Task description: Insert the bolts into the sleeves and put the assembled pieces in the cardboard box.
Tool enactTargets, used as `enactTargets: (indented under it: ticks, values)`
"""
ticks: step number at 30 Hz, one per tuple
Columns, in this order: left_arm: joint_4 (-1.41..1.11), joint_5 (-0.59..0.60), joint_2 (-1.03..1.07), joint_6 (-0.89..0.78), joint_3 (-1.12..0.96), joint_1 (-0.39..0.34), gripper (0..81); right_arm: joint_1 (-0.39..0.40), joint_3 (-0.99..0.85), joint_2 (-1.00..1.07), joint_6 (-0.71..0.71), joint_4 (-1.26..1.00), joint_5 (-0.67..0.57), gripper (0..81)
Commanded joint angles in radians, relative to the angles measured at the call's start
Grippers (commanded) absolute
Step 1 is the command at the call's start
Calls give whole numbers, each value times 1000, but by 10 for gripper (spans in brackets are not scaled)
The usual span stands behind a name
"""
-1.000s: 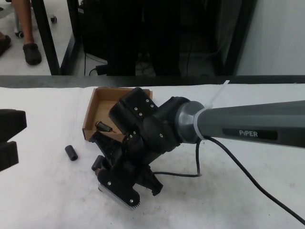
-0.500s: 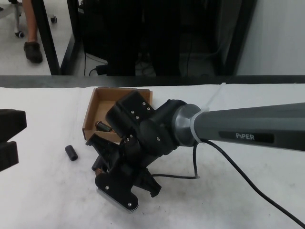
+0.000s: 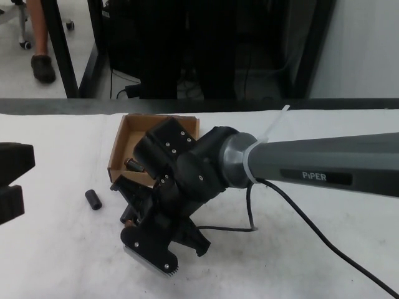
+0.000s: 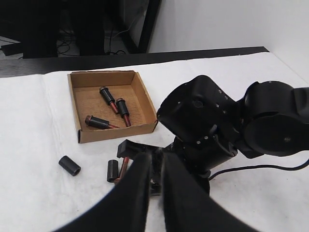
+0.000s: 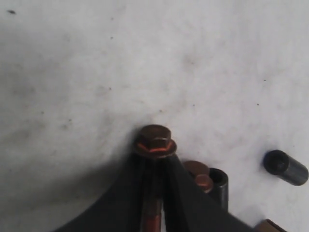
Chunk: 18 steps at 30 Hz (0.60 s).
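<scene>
From above: white bench surface (image 3: 56,261) across the lower frame, black edge strip (image 3: 312,104), dark furniture legs (image 3: 59,43) and pale floor (image 3: 15,81) along the top. Brown open cardboard box (image 3: 118,140) upper left of centre, one sleeved bolt (image 3: 134,165) visible inside; short black cylindrical sleeve (image 3: 94,199) loose at left. Against a second ago: a slight shift toward the frame's left of the right gripper (image 3: 128,202) and its grey forearm (image 3: 324,156), no shift of box or loose sleeve. From the left wrist: left gripper (image 4: 157,157) slightly open, nothing between; three sleeved bolts (image 4: 123,108) lying in the box. From the right wrist: fingers (image 5: 120,203) clenched on a copper hex-headed bolt (image 5: 154,141), head close to the white surface; second black sleeve (image 5: 217,186) just beside; the loose sleeve farther off.
</scene>
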Motion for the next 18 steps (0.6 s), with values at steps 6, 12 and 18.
enactTargets:
  ticks: [6,12,18]
  values:
    - [-4,-6,-9,-44,0,-3,105,18,13,-11,187,40,28,0]
    - [-4,37,-9,-136,-2,-3,105,24,13,-160,535,40,-5,0]
    - [-4,80,-9,-210,-2,-3,105,24,13,-349,867,79,-59,0]
